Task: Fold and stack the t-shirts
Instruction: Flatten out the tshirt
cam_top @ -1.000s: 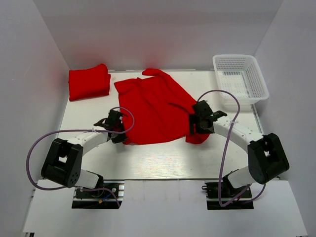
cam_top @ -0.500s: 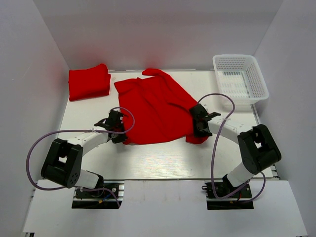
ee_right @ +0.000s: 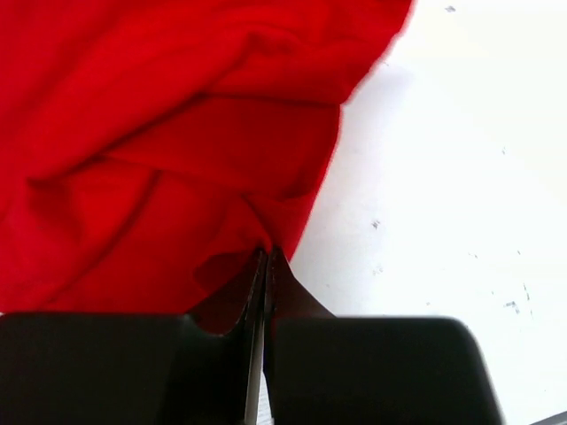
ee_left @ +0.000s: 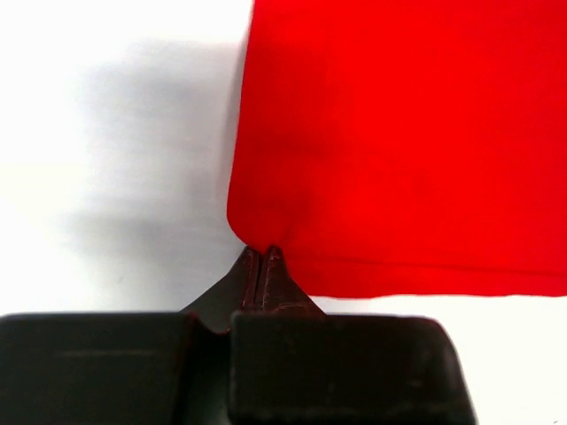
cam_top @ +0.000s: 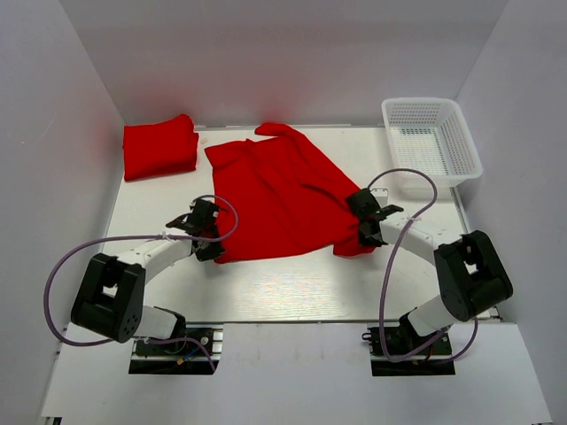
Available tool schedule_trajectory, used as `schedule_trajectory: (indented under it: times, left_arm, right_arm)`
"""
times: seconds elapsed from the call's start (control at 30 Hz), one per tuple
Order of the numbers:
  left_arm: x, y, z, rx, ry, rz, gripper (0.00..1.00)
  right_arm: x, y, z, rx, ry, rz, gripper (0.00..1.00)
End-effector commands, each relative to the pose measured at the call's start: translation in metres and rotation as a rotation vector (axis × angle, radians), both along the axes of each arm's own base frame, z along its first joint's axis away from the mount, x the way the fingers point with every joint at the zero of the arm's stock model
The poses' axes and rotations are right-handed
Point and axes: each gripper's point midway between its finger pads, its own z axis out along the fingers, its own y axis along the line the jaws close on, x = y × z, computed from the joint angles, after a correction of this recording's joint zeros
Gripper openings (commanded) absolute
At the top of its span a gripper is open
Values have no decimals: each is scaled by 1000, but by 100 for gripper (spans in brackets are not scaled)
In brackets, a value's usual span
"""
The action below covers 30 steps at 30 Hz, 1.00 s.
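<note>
Our left fingers (ee_left: 249,283) and right fingers (ee_right: 289,297) pinch only thin edges of the central t-shirt (cam_top: 283,195), so we could lose it when lifting.

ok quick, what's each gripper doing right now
left gripper: closed, pinching a near corner of the spread t-shirt
right gripper: closed, pinching the spread t-shirt at its edge

spread t-shirt (cam_top: 283,199): plain red cloth, no print or lettering to read
folded t-shirt (cam_top: 159,149): no text readable
basket (cam_top: 432,142): no label readable
left arm (cam_top: 151,252): no brand or number legible
right arm (cam_top: 416,235): no brand or number legible
</note>
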Motion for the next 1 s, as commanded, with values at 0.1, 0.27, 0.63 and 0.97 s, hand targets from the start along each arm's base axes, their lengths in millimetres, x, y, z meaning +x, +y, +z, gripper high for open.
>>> schedule_trajectory:
  times: [0.1, 0.27, 0.63, 0.97]
  left_arm:
    - [18, -5, 64, -27, -120, -26, 0]
    - [61, -19, 172, -107, -431, -59, 0]
    - [85, 22, 435, -24, -1082, 48, 0]
    - [30, 51, 592, 48, -1435, 35, 0]
  right_arm:
    - [26, 11, 65, 173, -288, -19, 0]
    - [48, 15, 180, 299, -665, 34, 0]
    - [26, -49, 419, 256, -1314, -116, 0]
    - [-48, -90, 572, 164, -1644, -72, 0]
